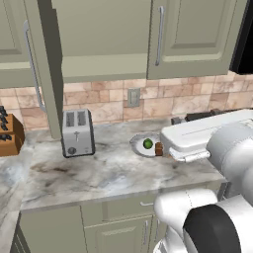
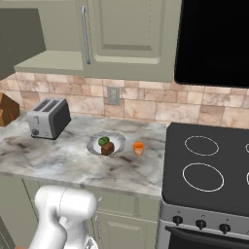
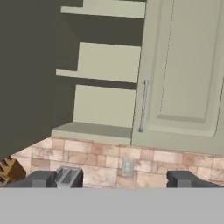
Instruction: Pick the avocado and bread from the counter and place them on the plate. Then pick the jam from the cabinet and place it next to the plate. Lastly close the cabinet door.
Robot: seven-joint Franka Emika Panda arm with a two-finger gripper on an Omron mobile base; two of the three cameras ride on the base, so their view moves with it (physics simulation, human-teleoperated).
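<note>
Avocado (image 2: 103,141) and bread (image 2: 108,148) sit on the plate (image 2: 118,138) at mid-frame, and the jam (image 2: 138,148) stands just right of it on the surface (image 2: 73,160). Only the cabinet door (image 1: 47,64) is left, hanging open upper left, while the tool (image 3: 113,179) faces the shelves, spread wide and empty.

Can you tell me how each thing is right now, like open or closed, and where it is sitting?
cabinet door: swung open
plate: on the counter, holding food
avocado: on the plate
bread: on the plate, beside the avocado
jam: upright on the counter, right of the plate
gripper: open, empty
</note>
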